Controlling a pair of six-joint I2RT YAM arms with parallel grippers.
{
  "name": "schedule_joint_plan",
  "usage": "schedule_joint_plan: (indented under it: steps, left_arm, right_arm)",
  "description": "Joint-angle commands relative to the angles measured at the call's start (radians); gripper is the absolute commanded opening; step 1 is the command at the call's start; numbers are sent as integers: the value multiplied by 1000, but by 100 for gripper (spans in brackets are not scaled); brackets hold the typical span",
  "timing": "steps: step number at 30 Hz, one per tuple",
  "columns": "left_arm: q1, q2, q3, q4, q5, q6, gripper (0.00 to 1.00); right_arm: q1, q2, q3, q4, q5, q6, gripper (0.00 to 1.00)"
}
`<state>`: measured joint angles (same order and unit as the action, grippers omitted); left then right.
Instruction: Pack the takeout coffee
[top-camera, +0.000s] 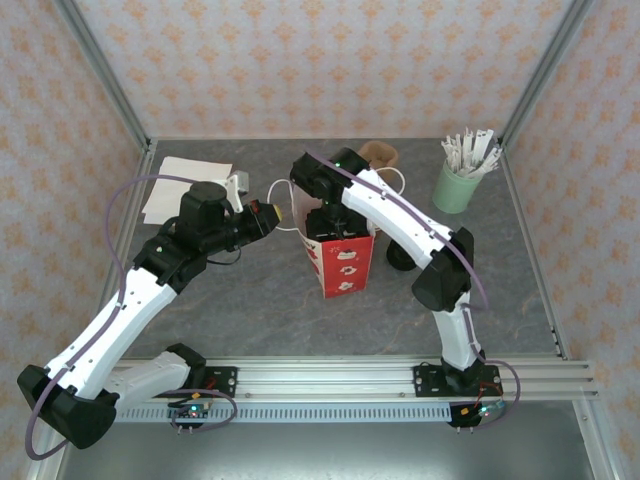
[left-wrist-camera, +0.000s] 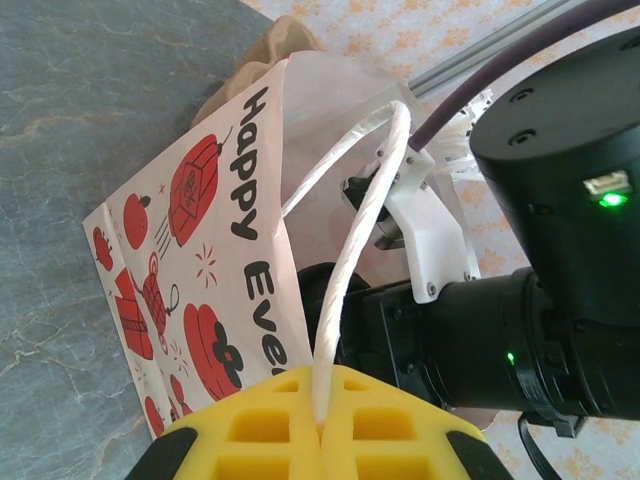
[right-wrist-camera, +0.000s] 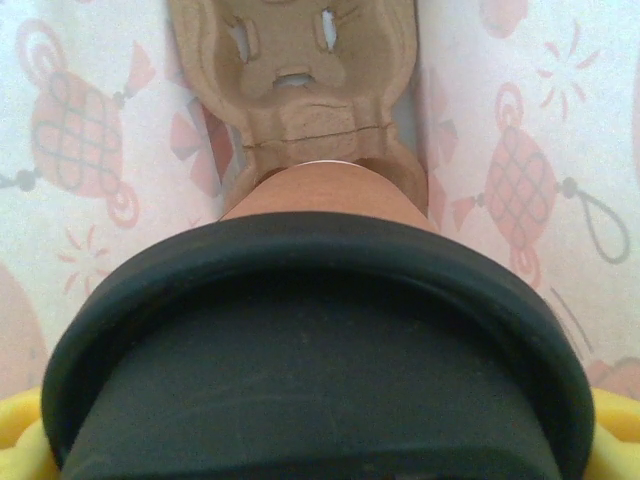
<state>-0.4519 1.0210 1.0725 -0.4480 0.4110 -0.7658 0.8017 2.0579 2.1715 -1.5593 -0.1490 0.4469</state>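
Left gripper (left-wrist-camera: 320, 425) clamps white cord handle (left-wrist-camera: 352, 250), holding red-and-white paper bag (left-wrist-camera: 200, 300) open; right gripper (right-wrist-camera: 318, 430), spread wide, apparently grips black-lidded takeout coffee (right-wrist-camera: 320, 340) over moulded-pulp tray (right-wrist-camera: 290, 70).

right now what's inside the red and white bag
A brown pulp tray lies at the bottom of the bag, with the takeout coffee in the right gripper above it. The black lid hides the cup's base, so whether it sits in the tray can't be seen.
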Motion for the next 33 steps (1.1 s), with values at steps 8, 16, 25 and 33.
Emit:
schedule_joint_plan:
  steps: [8, 16, 25, 33]
  left_arm:
    - [-5, -6, 41, -34, -15, 19, 0]
    - [-5, 4, 52, -31, -5, 19, 0]
    - [-5, 20, 65, -21, 9, 10, 0]
    - [-9, 45, 85, -9, 26, 2, 2]
  right_arm:
    - [-24, -23, -80, 38, -14, -29, 78]
    - [-25, -24, -178, 107, -3, -31, 78]
    - [-25, -21, -277, 146, 9, -40, 78]
    - [-29, -21, -379, 213, 15, -49, 78]
